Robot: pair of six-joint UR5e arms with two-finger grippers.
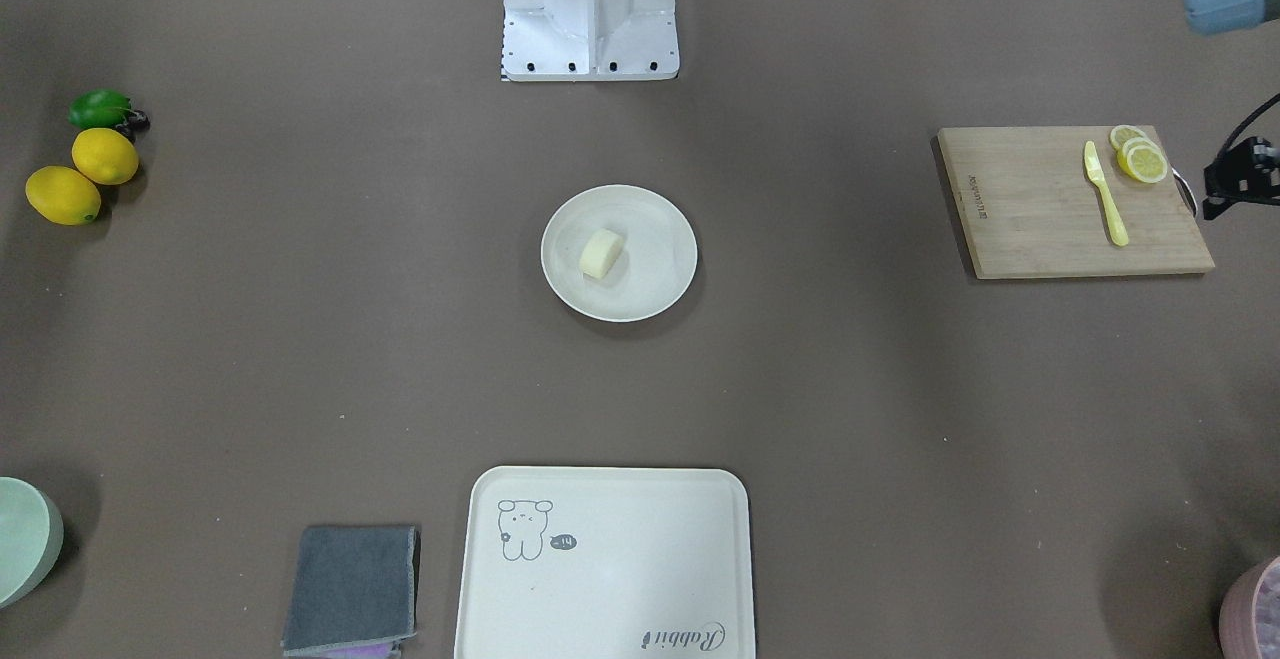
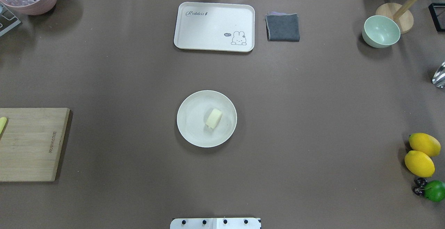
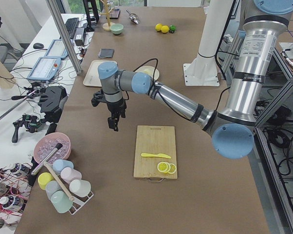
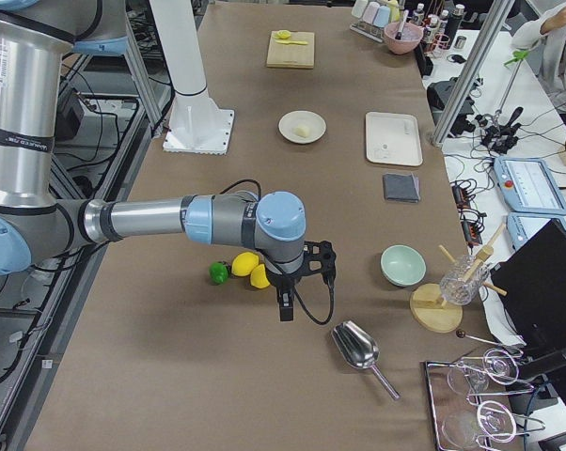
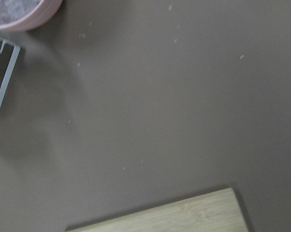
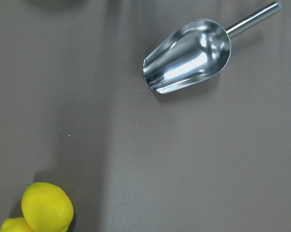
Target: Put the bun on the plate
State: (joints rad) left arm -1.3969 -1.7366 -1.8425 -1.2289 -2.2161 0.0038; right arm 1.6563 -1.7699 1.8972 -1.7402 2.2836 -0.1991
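- The bun (image 2: 213,118) is lying on its side inside the round off-white plate (image 2: 190,131), a little toward 3 o'clock of the plate's middle in the overhead view. Nothing is touching it.
- From the plate in that view, a cream tray (image 2: 208,27) with a rabbit drawing is sitting at 12 o'clock, and a folded grey cloth (image 2: 283,27) is lying just beside it at 1 o'clock.
- A pale green bowl (image 2: 381,31) is standing at 2 o'clock.
- A pink bowl (image 2: 48,3) at 10 o'clock is holding clear icy-looking pieces and a metal handle.
- A bamboo cutting board (image 1: 1040,209) at 9 o'clock is carrying lemon slices (image 1: 1143,159) and a yellow knife (image 1: 1105,194).
- Two lemons (image 2: 419,163) and a lime (image 2: 435,190) are sitting together at 4 o'clock.
- The left claw (image 3: 115,122) is hanging over bare counter (image 2: 313,117) between the pink bowl and the cutting board, well apart from the plate. It is standing open, but I cannot tell how wide.
- The right claw (image 4: 286,307) is hanging just beside the lemons, near a metal scoop (image 6: 189,55). I cannot tell its width either.
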